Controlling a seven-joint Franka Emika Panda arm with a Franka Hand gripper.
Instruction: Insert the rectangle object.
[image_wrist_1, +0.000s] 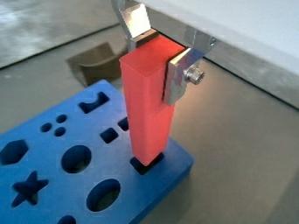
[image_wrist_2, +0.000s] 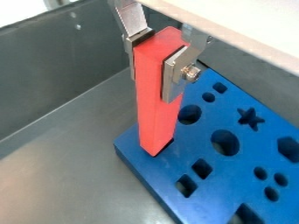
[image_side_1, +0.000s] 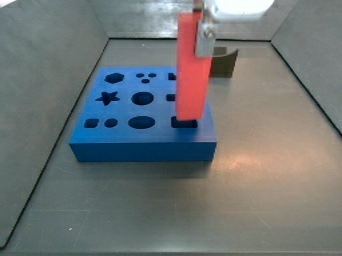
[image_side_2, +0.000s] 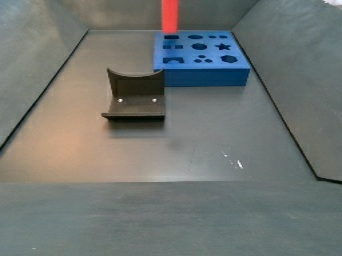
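While fingers (image_wrist_1: 183, 74) clamp top, smooth red-pink rectangle object (image_wrist_1: 149, 101) stands upright, foot just above blue block (image_wrist_1: 70, 162) hole.

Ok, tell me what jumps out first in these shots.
The red bar stands upright with its lower end at a rectangular hole at a corner of the blue block, and the gripper clamps its upper end. Apart from them, the dark curved holder sits alone on the grey floor.

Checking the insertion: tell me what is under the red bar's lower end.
The red bar, clamped upright by the gripper, is just above a dark rectangular hole at the blue block's corner. The tip is not in it yet.
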